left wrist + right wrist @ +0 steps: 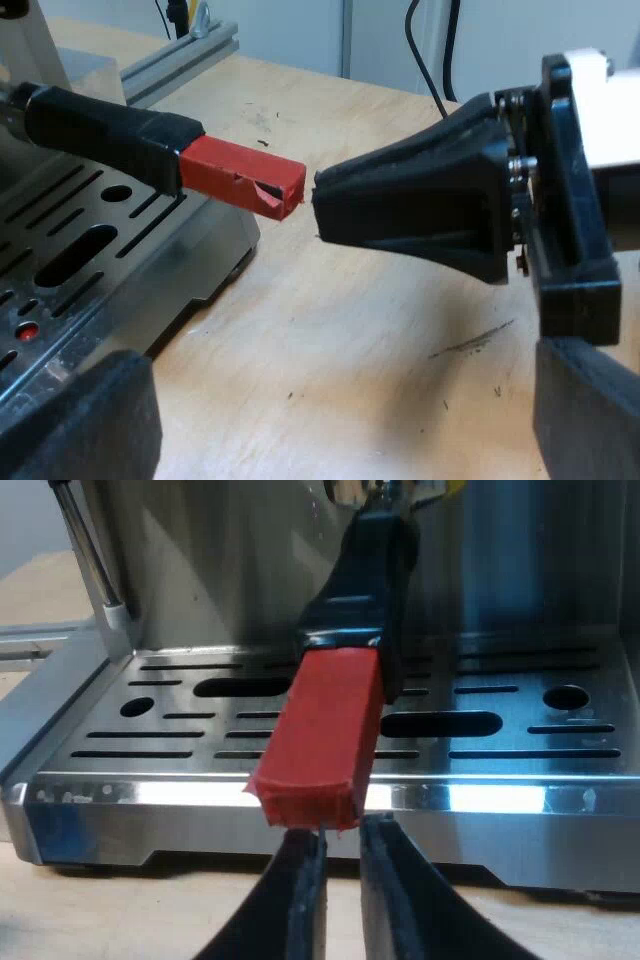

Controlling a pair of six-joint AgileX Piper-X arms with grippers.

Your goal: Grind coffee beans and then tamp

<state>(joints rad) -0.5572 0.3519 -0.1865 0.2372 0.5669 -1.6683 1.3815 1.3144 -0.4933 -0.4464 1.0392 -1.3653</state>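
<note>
The holder's dark handle (pixel 110 130) sticks out from the espresso machine's front, over the slotted drip tray (pixel 70 250), and ends in a red block (pixel 245 178). My right gripper (pixel 318 205) points straight at that red end (pixel 325 735), its tips just short of the block's face. In the right wrist view its two black fingers (pixel 300 900) stand almost together under the red end, holding nothing, so the right gripper (pixel 340 830) is shut. My left gripper (pixel 340 430) hangs open over the wooden table, its fingers (pixel 85 420) wide apart, well back from the handle.
The steel drip tray (pixel 200 780) has a raised rim at the machine's front edge. A thin steam wand (pixel 85 550) hangs beside the tray. Bare wooden table (pixel 350 330) lies below the handle's end. An aluminium rail (pixel 190 55) runs along the table's far side.
</note>
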